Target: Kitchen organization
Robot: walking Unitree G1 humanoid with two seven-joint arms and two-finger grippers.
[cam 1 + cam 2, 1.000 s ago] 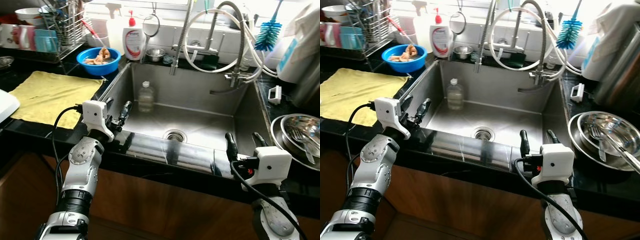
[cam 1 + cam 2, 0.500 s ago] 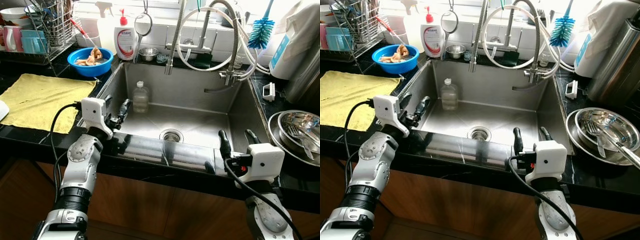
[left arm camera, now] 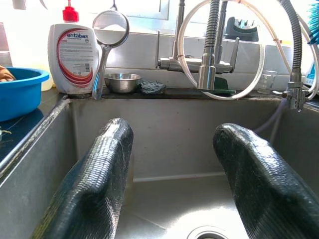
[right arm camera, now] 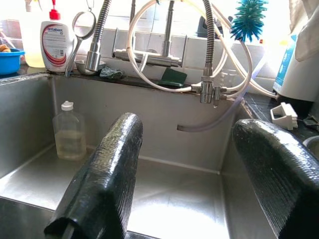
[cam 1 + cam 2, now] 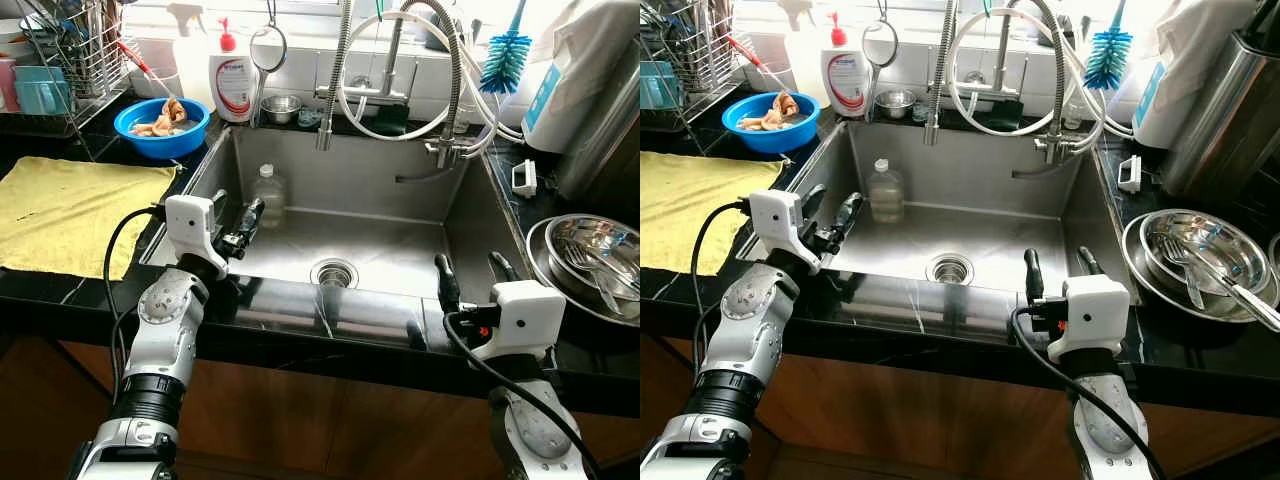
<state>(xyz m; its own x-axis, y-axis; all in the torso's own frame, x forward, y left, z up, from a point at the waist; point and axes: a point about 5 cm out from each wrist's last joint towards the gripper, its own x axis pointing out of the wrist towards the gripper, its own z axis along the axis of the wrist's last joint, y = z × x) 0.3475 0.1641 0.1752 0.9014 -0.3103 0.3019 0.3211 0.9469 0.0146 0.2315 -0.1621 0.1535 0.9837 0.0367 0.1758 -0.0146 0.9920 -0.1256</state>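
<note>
Stainless sink (image 5: 470, 240) set in a black counter (image 5: 60, 290), drain (image 5: 333, 272) at the middle of the basin. A clear plastic bottle (image 5: 266, 195) with a white cap stands upright in the sink's back left corner, beside the left wall.

Left hand (image 5: 232, 225) hovers over the sink's front left edge, fingers spread apart, holding nothing; the bottle sits just beyond it. Right hand (image 5: 470, 278) is at the sink's front right edge, fingers (image 4: 107, 174) wide apart, also holding nothing.

Behind the sink: spring faucet (image 5: 340, 80) with looped hoses, soap dispenser bottle (image 5: 230, 78), small steel bowl (image 5: 279, 106), blue bottle brush (image 5: 505, 60). Left of the sink: blue bowl (image 5: 160, 120) with food scraps, yellow cloth (image 5: 70, 210), dish rack (image 5: 60, 50). Right of the sink: steel bowls (image 5: 585, 260) holding cutlery.
</note>
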